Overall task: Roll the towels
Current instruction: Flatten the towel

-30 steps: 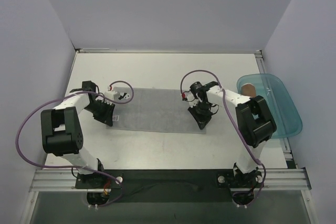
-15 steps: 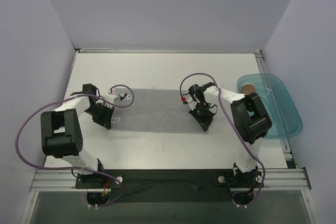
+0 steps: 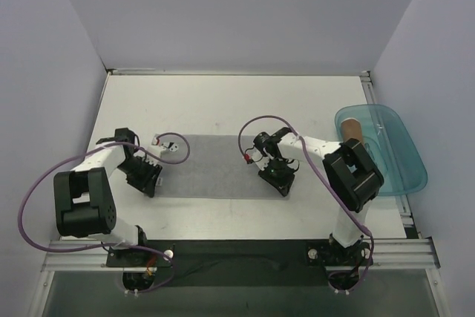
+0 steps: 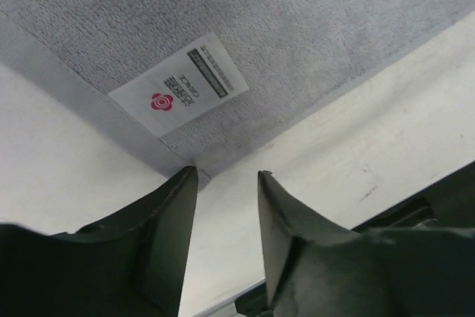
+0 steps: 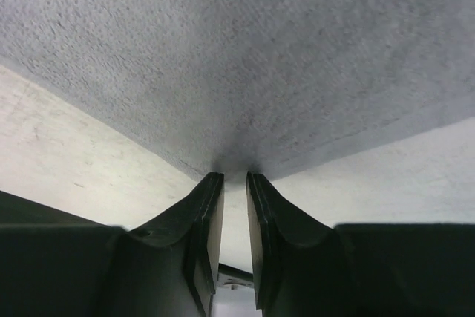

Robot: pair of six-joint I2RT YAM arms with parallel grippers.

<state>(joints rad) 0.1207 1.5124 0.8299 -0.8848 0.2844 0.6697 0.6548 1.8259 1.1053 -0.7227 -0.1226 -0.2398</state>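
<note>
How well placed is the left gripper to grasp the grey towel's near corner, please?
Probably well: the left gripper is open right at the corner of the grey towel, near its label, with nothing in between.

The grey towel [image 3: 215, 167] bears a white, red-marked label [image 4: 178, 83]; the tray [image 3: 412, 176] is teal, with a rust-brown towel [image 3: 352, 127].

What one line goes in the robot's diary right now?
grey towel: flat on table | left gripper: open at near-left corner | right gripper: open at near-right corner
</note>
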